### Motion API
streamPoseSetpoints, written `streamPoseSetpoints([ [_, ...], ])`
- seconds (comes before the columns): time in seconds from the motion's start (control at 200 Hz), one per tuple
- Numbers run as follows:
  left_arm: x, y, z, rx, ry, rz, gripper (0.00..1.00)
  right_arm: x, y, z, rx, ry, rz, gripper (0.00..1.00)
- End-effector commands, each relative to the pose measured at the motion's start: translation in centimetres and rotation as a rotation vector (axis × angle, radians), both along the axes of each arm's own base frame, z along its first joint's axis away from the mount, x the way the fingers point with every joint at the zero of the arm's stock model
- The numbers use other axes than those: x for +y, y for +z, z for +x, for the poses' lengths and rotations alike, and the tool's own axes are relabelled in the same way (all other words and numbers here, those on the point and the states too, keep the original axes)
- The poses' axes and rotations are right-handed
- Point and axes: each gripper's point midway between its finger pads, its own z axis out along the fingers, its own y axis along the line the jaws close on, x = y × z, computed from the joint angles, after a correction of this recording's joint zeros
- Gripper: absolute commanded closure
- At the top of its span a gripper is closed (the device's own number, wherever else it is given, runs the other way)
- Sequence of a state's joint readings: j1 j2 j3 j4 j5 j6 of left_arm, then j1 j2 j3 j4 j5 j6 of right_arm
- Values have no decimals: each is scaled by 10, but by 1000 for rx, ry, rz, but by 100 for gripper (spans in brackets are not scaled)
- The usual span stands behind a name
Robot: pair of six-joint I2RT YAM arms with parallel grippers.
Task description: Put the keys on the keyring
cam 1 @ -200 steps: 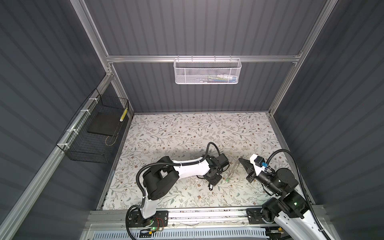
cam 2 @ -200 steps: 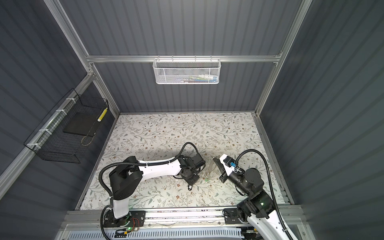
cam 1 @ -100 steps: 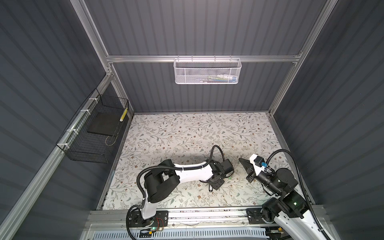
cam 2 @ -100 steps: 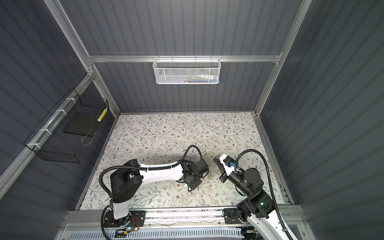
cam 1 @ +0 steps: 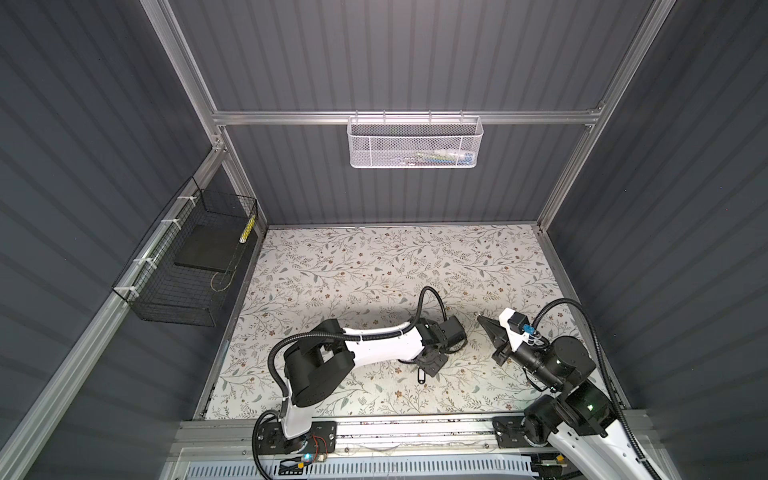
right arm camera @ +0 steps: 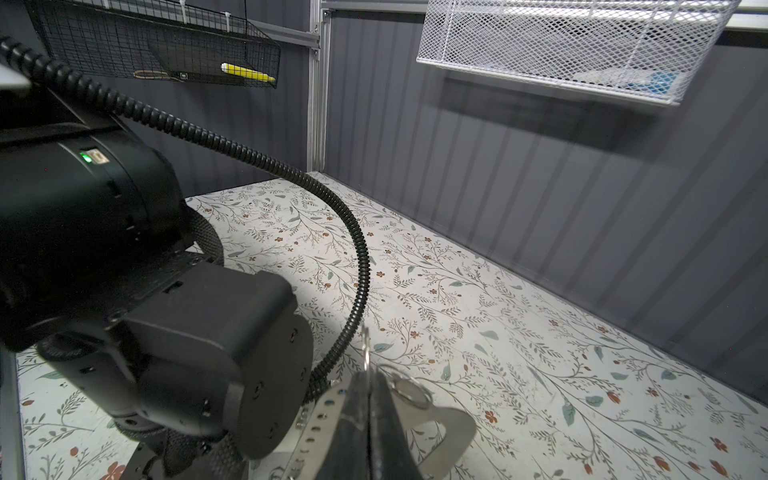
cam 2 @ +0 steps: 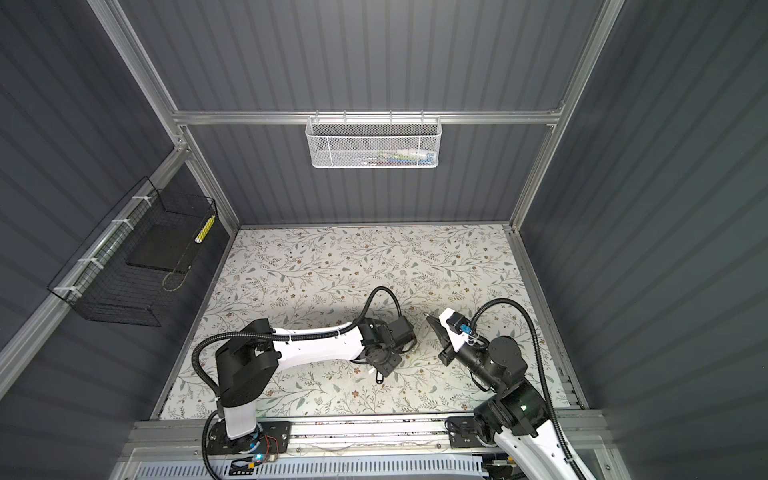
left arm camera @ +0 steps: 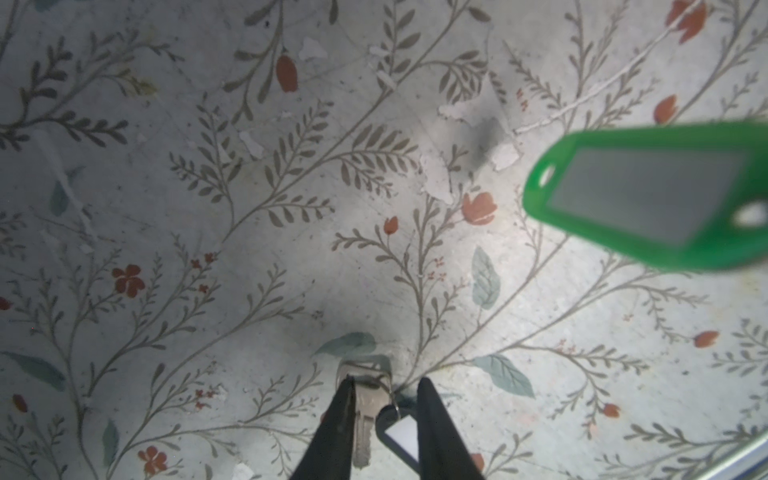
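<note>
The left arm [cam 1: 374, 347] has hardly shifted, just left of the keyring [cam 1: 491, 331]. Its left gripper [left arm camera: 385, 380] has drawn narrow around the black-tagged key [left arm camera: 365, 419] lying on the worktop [left arm camera: 208, 208], so pickup looks begun but not firm. The right gripper [right arm camera: 370, 378] stays clamped on the keyring, a tilted flat grey plate with edge holes and small rings. A green tag [left arm camera: 648, 195] shows blurred, and what it hangs from is unclear.

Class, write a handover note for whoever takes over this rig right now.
Left gripper: open, jaws astride the small silver key with the black tag, lying on the floral table.
Right gripper: shut on the flat light grey keyring plate, held above the table.
Bright green oval tag: blurred, attachment unclear.
Done: no key visibly hung. Left: grip the black-tagged key, hang it on the plate.
</note>
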State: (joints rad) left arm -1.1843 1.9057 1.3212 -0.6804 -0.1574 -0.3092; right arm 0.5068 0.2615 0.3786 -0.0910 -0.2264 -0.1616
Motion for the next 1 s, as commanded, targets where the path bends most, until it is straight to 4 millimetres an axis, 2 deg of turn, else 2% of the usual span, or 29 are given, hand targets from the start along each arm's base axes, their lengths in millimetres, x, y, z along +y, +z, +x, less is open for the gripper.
streamPoseSetpoints([
  [0.0, 6, 5, -5, 10, 11, 2, 73, -2, 5, 0, -29, -8, 11, 95],
  [0.27, 6, -2, -11, 48, 4, 16, 73, -2, 5, 0, -27, -9, 13, 95],
  [0.55, 10, -7, -12, 57, 9, 40, 78, -1, 5, 0, -27, -8, 13, 95],
  [0.996, 10, -12, -13, 68, 3, 59, 74, -2, 4, 0, -28, -10, 11, 95],
])
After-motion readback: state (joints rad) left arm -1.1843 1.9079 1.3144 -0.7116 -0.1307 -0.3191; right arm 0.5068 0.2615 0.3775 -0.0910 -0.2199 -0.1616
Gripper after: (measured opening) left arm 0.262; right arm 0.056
